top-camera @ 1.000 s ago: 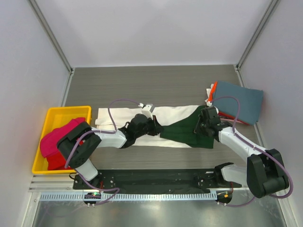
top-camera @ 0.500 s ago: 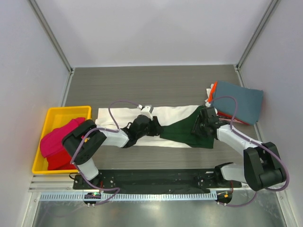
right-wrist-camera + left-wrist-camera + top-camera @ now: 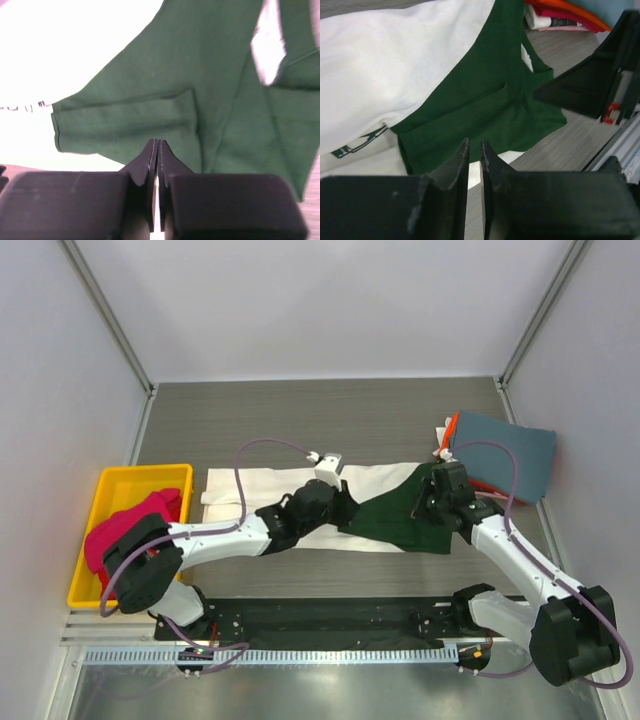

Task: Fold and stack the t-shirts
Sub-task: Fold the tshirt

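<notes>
The job is partly done. At the right edge of the counter (image 3: 320,420), toward the far side, there is a small pile of folded shirts. The slate-blue shirt (image 3: 505,455) lies on top, and the orange shirt (image 3: 570,9) peeks out from under it. That pile looks finished for now.

The cream-white shirt (image 3: 270,485) is the one being worked on. It lies flat across the middle of the counter, closer to the near edge, in a long strip from left to right. It looks like its sides are tucked in already. The dark green sleeve (image 3: 390,515) is folded over the right end of it. I think it needs to be folded shorter and then carried to the pile.

The left gripper (image 3: 474,150) hangs over the middle of this shirt, by the near edge of the green part. Its two fingers are almost together, with just a thin gap, and there is no cloth between them. The right gripper (image 3: 155,147) is over the green part at the right end. Its fingers are pressed tight together, and I see no cloth caught in them.

One more shirt waits. The red shirt (image 3: 120,530) sits all bunched up in the yellow bin (image 3: 140,472) at the left edge of the counter. It is not folded yet. So several shirts look done, one is halfway, and one is not started.
</notes>
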Tool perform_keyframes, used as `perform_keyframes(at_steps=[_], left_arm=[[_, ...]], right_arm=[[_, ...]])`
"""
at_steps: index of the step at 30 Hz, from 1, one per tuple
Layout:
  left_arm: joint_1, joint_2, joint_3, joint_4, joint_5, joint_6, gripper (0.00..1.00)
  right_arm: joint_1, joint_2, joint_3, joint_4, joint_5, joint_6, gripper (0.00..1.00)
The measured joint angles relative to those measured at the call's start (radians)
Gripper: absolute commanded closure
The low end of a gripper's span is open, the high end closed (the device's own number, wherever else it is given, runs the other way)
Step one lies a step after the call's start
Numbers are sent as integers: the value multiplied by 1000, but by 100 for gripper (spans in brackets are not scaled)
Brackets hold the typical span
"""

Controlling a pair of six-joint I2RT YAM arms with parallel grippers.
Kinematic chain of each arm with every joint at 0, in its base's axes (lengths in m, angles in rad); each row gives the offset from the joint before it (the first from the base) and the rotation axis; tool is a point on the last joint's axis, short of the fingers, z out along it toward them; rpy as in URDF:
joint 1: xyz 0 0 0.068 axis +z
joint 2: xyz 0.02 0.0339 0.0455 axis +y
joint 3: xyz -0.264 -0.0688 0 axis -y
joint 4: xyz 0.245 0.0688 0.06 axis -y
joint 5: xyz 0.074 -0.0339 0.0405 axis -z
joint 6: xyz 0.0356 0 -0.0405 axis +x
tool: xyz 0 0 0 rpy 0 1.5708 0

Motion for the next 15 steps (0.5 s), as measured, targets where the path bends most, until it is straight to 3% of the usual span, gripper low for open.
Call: perform_keyframes(at_steps=[3,9,15], left_arm=[[-5,58,68,-43,10,-12,100],[-4,211,116,-134,26,-49,100],[-2,297,116,-180,23,-127,100]], right_arm=[[25,29,0,-13,-15,8,99],[37,128,-27,-25,-12,16,99],[37,88,-101,-57,42,74,99]])
